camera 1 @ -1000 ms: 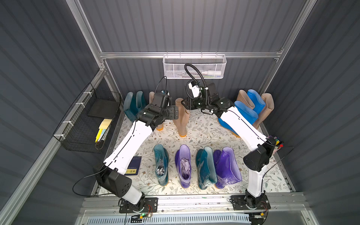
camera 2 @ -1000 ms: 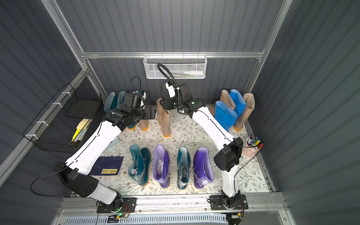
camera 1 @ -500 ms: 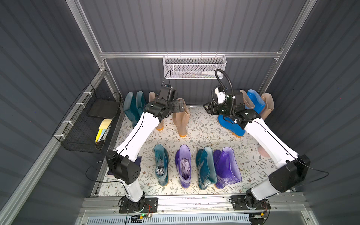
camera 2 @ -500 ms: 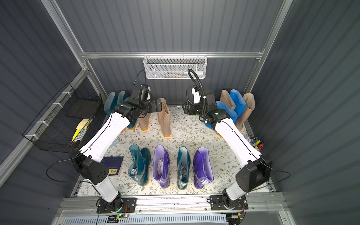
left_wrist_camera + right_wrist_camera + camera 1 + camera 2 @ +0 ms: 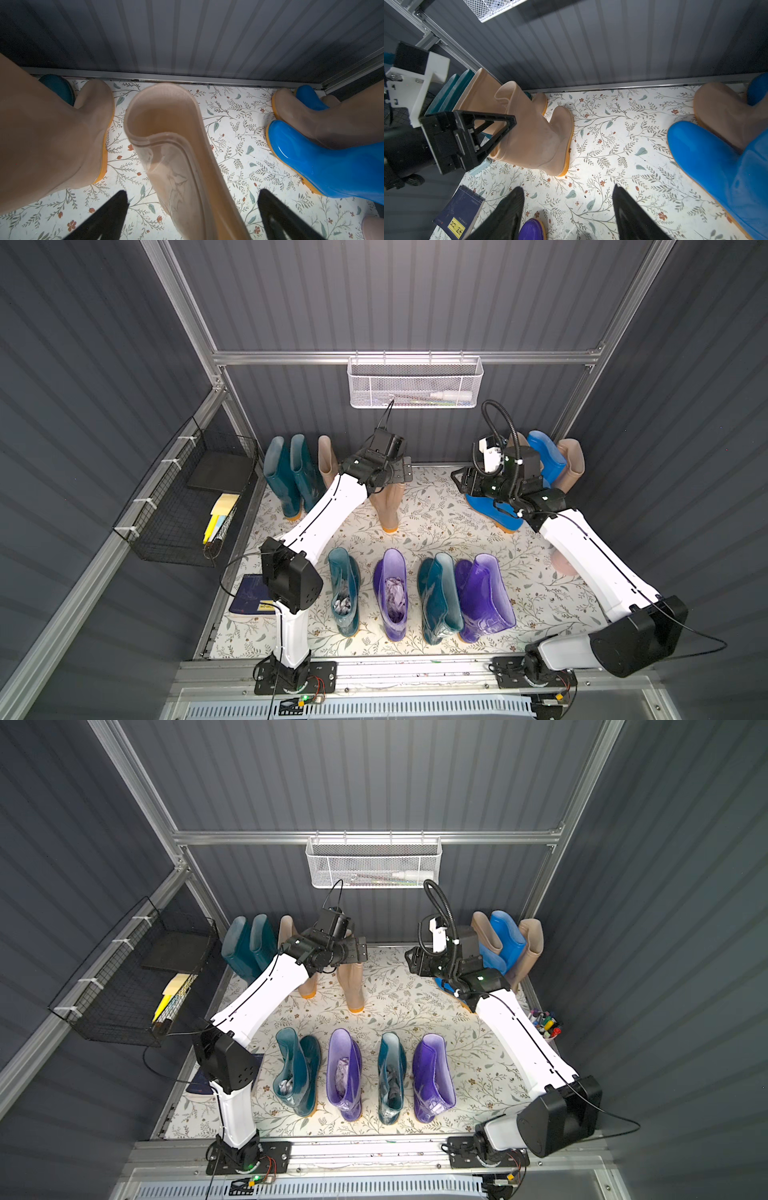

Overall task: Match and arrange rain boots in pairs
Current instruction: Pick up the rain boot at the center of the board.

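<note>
Boot [image 5: 178, 166], beige, upright, between spread left gripper [image 5: 192, 191]

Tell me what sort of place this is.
Probably a mock storage shed or mudroom: ribbed dark walls on aluminium framing, wire baskets hung on them, rain boots on a floral floor liner.

A white mesh basket [image 5: 414, 383] hangs from the rear rail with a pale tube [image 5: 451, 396] lying inside it. On the side wall, a black wire basket [image 5: 183, 506] holds yellow notes [image 5: 222, 510] (and a dark flat tray [image 5: 220, 472]). A dark blue book [image 5: 249, 601] lies on the floral tabletop [image 5: 436, 522] below that basket. A cup of markers [image 5: 545, 1025] stands at the opposite edge.
</note>
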`<state>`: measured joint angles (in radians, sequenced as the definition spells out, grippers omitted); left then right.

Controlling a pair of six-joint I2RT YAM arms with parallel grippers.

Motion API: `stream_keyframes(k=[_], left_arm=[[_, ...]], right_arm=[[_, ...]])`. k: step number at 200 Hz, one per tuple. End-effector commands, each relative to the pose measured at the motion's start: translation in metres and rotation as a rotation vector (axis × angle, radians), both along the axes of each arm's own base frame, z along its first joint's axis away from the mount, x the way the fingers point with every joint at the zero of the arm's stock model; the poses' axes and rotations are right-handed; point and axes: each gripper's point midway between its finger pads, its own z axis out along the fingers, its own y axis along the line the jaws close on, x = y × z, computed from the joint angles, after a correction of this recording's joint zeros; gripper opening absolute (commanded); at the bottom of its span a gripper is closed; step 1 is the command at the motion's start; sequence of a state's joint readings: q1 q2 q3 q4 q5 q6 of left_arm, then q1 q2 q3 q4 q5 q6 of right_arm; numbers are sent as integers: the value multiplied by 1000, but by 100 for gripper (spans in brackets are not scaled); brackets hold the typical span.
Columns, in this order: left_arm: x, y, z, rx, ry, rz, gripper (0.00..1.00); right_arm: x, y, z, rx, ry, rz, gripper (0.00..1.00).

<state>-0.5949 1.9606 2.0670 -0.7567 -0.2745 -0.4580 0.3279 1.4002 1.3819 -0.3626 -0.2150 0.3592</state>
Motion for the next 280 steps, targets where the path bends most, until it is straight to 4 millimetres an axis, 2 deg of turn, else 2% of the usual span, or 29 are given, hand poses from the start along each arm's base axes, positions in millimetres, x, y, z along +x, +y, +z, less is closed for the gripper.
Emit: stream_keyframes(k=[1, 18, 29, 45, 55, 72, 84, 117, 166, 203, 240, 280], left_arm=[[5, -1, -11, 20, 28, 25, 99], [9, -4, -21, 37, 48, 22, 96], [10, -5, -26, 49, 58, 17, 89], [12, -7, -32, 61, 69, 7, 68], [12, -8, -32, 65, 71, 2, 51], [13, -8, -27, 67, 60, -5, 31], [14, -8, -23, 69, 48, -9, 21], [17, -5, -7, 92, 7, -13, 0], [26, 3, 29, 122, -70, -48, 0], [35, 23, 49, 121, -113, -40, 0], [46, 40, 57, 119, -149, -36, 0], [62, 62, 58, 109, -158, 2, 0]], right_arm=[[-2, -1, 5, 28, -18, 7, 71], [-1, -1, 2, 29, -11, 8, 71], [-2, -1, 2, 30, -9, 9, 71], [-2, -2, 0, 31, -7, 7, 71], [-1, -2, -1, 30, -6, 5, 71], [-1, -3, -2, 34, -2, 2, 71], [-1, -4, -2, 36, -1, 2, 71], [0, -3, -3, 42, 1, 3, 71], [-2, -2, -2, 56, 4, 7, 71], [-4, -2, 0, 60, 1, 9, 71], [-3, -2, 0, 58, 4, 6, 71], [-3, 0, 2, 69, 7, 10, 71]])
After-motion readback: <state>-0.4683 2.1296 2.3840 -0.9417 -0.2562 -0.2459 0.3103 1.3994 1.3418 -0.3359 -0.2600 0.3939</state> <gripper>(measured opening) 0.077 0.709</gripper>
